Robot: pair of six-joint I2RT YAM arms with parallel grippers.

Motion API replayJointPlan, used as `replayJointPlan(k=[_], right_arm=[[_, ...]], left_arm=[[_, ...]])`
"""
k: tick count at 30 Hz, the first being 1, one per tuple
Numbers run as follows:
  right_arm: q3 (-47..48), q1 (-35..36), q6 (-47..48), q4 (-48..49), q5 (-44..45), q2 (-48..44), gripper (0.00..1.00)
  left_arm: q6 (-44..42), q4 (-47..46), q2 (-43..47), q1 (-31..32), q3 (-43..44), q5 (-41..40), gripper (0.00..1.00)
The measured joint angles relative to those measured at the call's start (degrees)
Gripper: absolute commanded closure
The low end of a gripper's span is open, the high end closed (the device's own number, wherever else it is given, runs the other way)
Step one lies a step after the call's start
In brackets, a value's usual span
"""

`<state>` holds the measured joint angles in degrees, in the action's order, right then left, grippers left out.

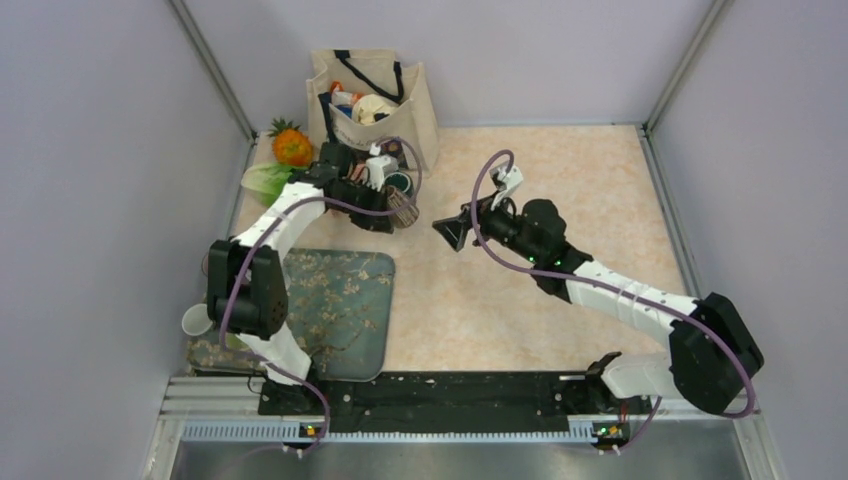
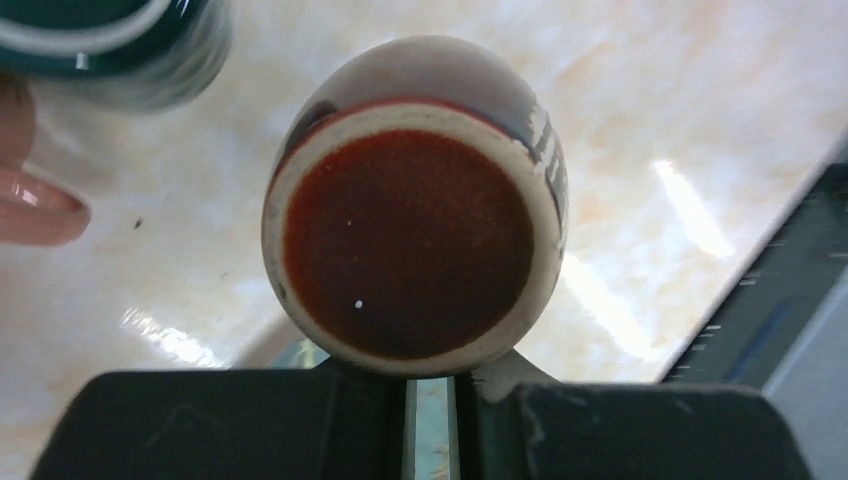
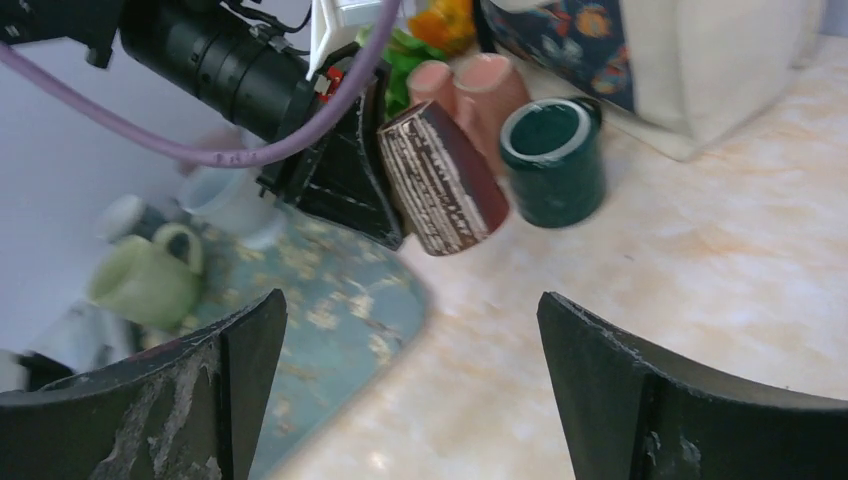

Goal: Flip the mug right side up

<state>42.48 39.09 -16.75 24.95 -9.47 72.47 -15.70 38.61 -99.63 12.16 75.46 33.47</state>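
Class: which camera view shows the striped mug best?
Right wrist: the mug appears nearly whole, side on and tilted, stripes clear. Left wrist shows only one round end, close up. Top external shows it small and far off.

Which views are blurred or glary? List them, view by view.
Left wrist: the mug base is sharp, the green cup is smeared, and glare streaks cross the table. Right wrist: the mug is fairly crisp, the pale mug at left is soft. Top external: evenly lit and sharp, with only faint shadows.
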Motion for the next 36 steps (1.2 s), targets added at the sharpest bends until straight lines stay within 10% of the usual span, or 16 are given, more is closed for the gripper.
replayJointPlan(k=[15,22,24,30,36], right_arm=[[0.3,-0.3,-32.4,33.1,-11.8,13.3,0.41],[2.5,-0.7,-39.9,42.5,-13.9,19.5,1.00],[2.5,-0.9,-40.6,43.7,-14.1,19.5,1.00],[2.9,-0.8,-35.2,40.1,-12.5,17.4,1.00],[4.6,-1.3,-19.4,22.0,-6.6,13.1,1.00]], left_arm=[[14.2,-3.1,16.8,0.7,0.6,20.7,1.00],[15.2,-6.2,17.3,3.1,-1.1,22.5,1.00],[14.5,-7.3,17.4,2.8,-1.1,23.8,0.98],[8.7,-3.2,18.3,3.0,-0.8,22.9,0.04],[2.7,5.8,20.3,-0.7,-0.7,10.8,0.01]])
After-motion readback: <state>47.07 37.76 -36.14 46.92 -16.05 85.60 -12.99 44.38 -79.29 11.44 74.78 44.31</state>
